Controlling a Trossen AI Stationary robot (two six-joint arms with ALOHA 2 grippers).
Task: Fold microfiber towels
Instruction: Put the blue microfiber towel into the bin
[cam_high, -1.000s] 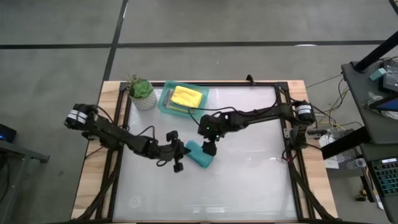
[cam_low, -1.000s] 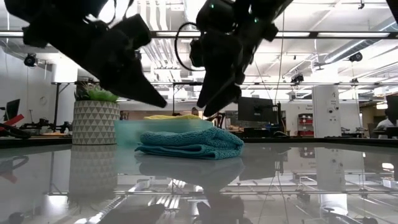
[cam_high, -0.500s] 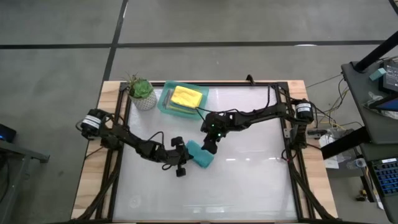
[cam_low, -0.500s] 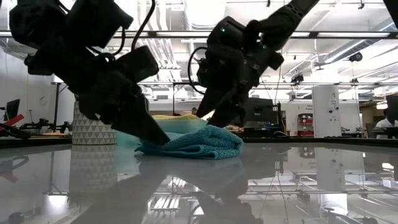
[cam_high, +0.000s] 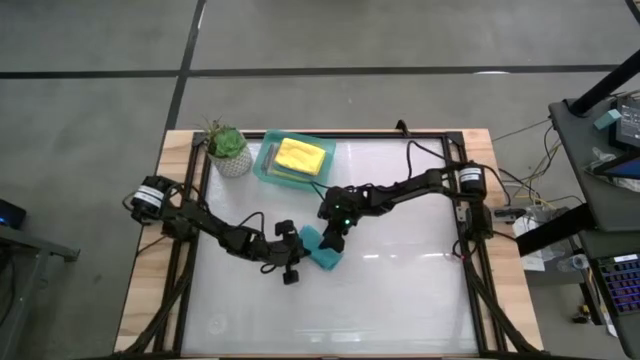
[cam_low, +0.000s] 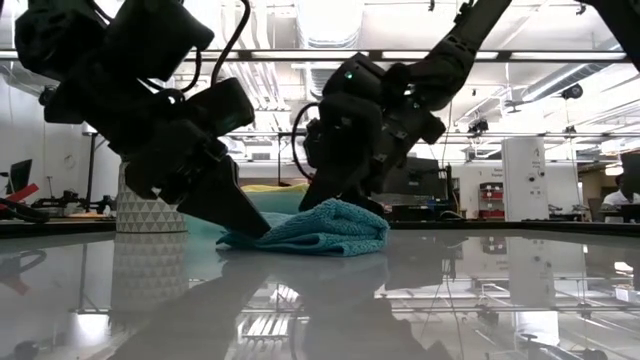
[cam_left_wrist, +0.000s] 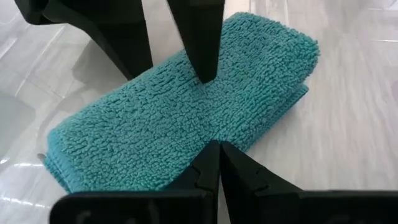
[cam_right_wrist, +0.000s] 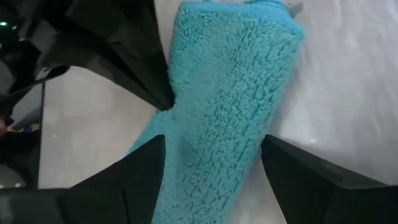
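A: Glossy white surface (cam_high: 400, 290) inside a dark frame, on a wooden base over grey floor. Report the left end effector.

B: Left end effector (cam_left_wrist: 219, 149): fingers pressed together to one narrow tip, holding nothing. The tip sits at the long edge of the folded teal towel (cam_left_wrist: 186, 109), touching or just short of it. In the high view this end effector (cam_high: 296, 249) lies just beside the towel's left end, low over the surface.

A: Right end effector?

B: Right end effector (cam_right_wrist: 211, 146): fingers spread wide, one over the teal towel (cam_right_wrist: 227, 106), the other just off its long edge. Whether the fingers press the cloth cannot be told. In the high view it (cam_high: 334, 232) comes down on the towel from the far side; in the low view it (cam_low: 345, 195) stands over the towel's top.

A: Towel position?

B: The teal towel (cam_high: 322, 251) lies folded into a thick strip near the middle of the surface, set diagonally, between the two end effectors. In the low view it (cam_low: 315, 232) rests flat on the surface with a rounded fold at one end.

A: Items farther out?

B: A yellow towel (cam_high: 300, 155) lies on top in a pale green tray (cam_high: 263, 165) near the far edge. A small potted plant (cam_high: 227, 148) stands just beside the tray, at the far left corner.
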